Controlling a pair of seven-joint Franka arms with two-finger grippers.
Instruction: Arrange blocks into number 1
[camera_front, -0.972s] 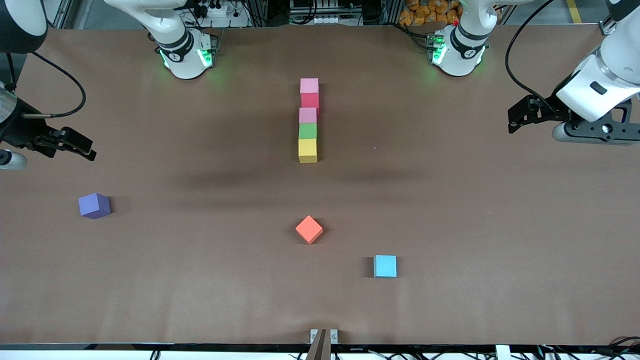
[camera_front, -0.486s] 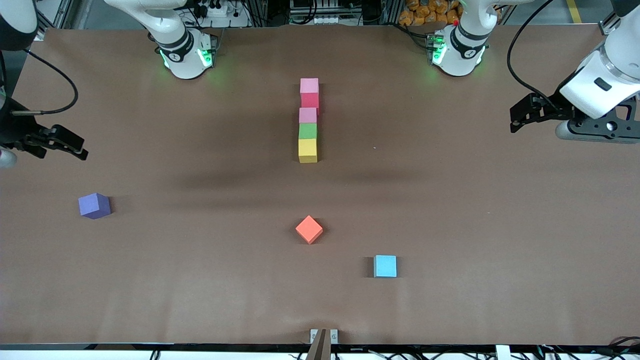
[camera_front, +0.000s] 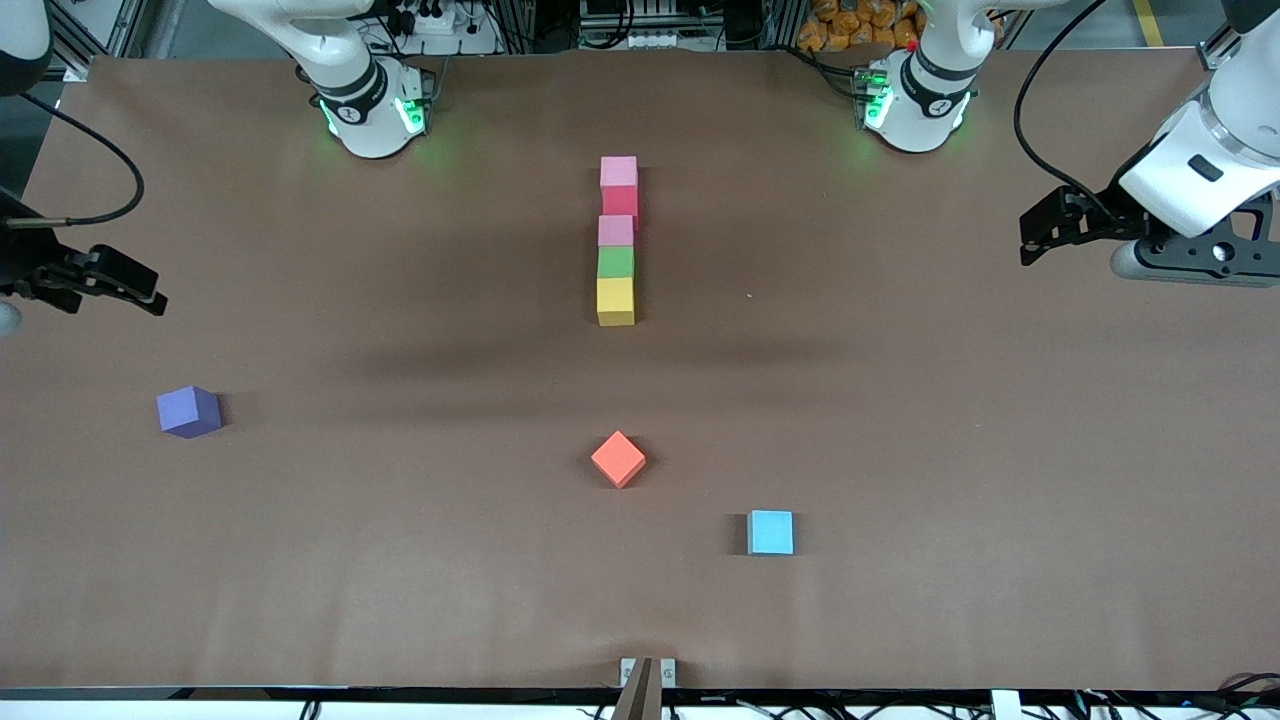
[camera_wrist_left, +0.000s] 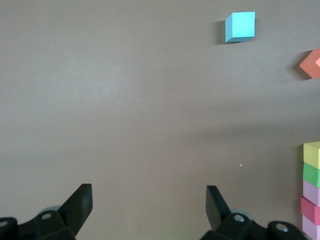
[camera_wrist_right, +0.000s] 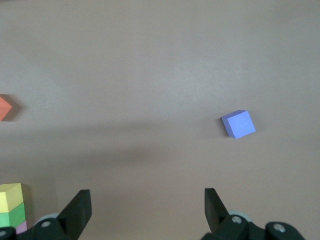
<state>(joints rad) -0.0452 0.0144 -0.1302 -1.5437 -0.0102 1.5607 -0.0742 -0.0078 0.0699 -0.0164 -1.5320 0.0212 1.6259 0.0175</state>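
Since the earlier frames the right tool (camera_front: 125, 285) has been pulled out toward the worktop edge at the right arm's end; the left tool (camera_front: 1040, 235) has hardly been moved. Both are held up in the air with fingers wide apart and nothing in them.

A straight row is seen in the middle of the worktop (camera_front: 900, 420), nearer the robots' edge: pink block (camera_front: 618, 171), red block (camera_front: 620, 201), second pink block (camera_front: 615, 231), green block (camera_front: 615, 262), yellow block (camera_front: 615, 300), each touching the next.

The "1" looks finished. The purple cube (camera_front: 188, 410), orange cube (camera_front: 618, 458) and light blue cube (camera_front: 771, 532) can be left alone, and no more moves seem needed.
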